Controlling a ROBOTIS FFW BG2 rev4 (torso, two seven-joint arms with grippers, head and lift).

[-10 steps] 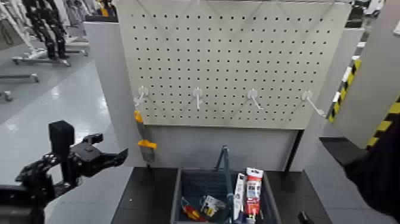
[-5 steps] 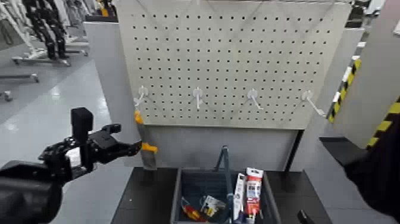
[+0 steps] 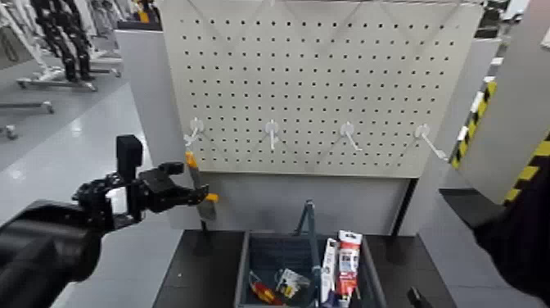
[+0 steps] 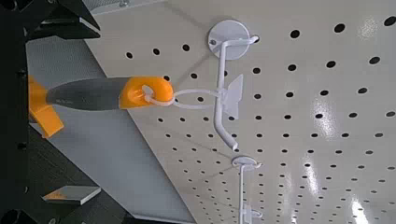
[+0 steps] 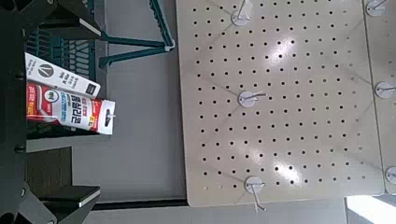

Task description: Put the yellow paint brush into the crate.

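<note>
The left claw (image 3: 201, 193) stands wide open at the brush (image 3: 196, 176), which hangs by a loop from the leftmost hook (image 3: 195, 131); whether they touch, I can't tell. The left wrist view shows the loop (image 4: 191, 97); the head view shows the crate (image 3: 274, 246) below. The right claw (image 3: 419, 299) waits low right.

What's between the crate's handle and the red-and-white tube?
A slim white package stands between the crate's handle and the red-and-white tube, as the head view shows.

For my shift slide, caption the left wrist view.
A grey-and-orange handle hangs by a loop from a white hook on the pegboard.
</note>
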